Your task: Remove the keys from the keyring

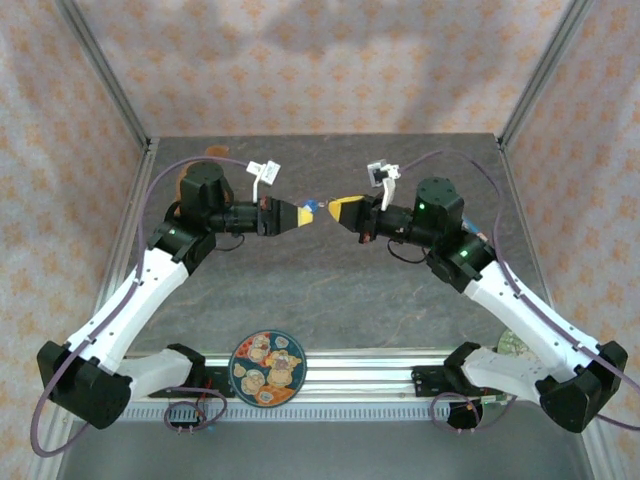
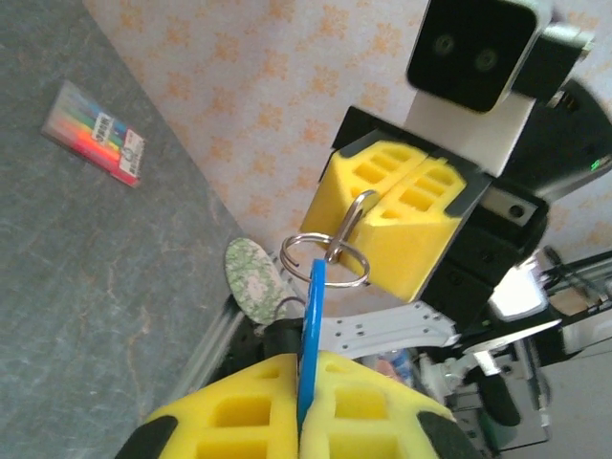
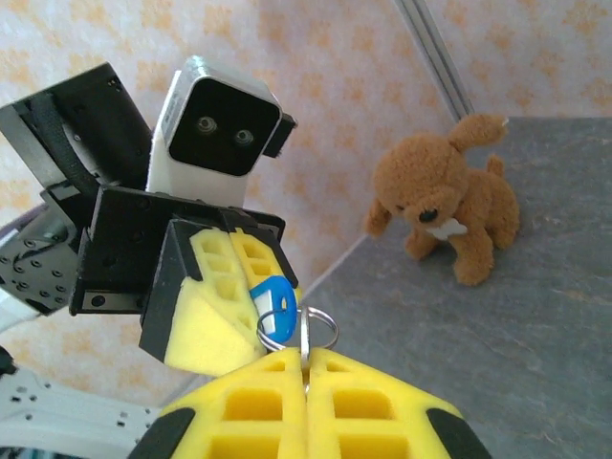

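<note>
Left gripper (image 1: 299, 215) and right gripper (image 1: 334, 209) meet tip-to-tip, clamping keyring (image 2: 325, 260).

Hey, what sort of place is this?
Probably a robot test cell: aluminium frame with patterned walls around a grey table, left arm and right arm mounted at its edge, a plush dog as prop.

Your keyring (image 2: 292, 247), a thin silver split ring, hangs in mid-air btwn both arms, roughly flat; blue key (image 2: 314, 325) tag is threaded on it, edge-on, pinched in jaws of left gripper (image 2: 304, 371); slim silver key (image 2: 355, 212) also on ring, tilted, far end in jaws of right gripper (image 3: 308, 375).
</note>
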Motion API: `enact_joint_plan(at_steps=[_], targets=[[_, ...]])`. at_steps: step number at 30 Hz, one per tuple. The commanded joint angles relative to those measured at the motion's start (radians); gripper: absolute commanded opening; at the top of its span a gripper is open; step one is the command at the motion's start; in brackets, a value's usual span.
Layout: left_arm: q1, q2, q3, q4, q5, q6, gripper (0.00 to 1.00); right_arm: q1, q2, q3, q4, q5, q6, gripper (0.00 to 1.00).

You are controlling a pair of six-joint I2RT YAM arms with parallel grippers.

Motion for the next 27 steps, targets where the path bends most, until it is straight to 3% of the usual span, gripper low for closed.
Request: enact_joint_plan(at_steps=[1, 7, 14, 16, 27], targets=[[0.041, -0.076, -0.076, 0.023, -0.136, 0.073, 0.21, -0.017, 0.011, 0.106, -0.246, 0.074, -0.136, 0.0], [0.013, -0.214, -0.267, 0.071, -0.385, 0.173, 0.38, -0.012, 0.105, 0.241, -0.473, 0.141, -0.226, 0.0], [-0.085, -0.325, -0.387, 0.127, -0.639, 0.251, 0.42, -0.01, 0.177, 0.297, -0.591, 0.235, -0.27, 0.0], [-0.111, -0.343, -0.416, 0.155, -0.695, 0.26, 0.43, -0.009, 0.179, 0.292, -0.592, 0.209, -0.278, 0.0], [-0.189, -0.327, -0.471, 0.344, -0.715, 0.322, 0.46, -0.006, 0.174, 0.283, -0.613, 0.184, -0.317, 0.0]])
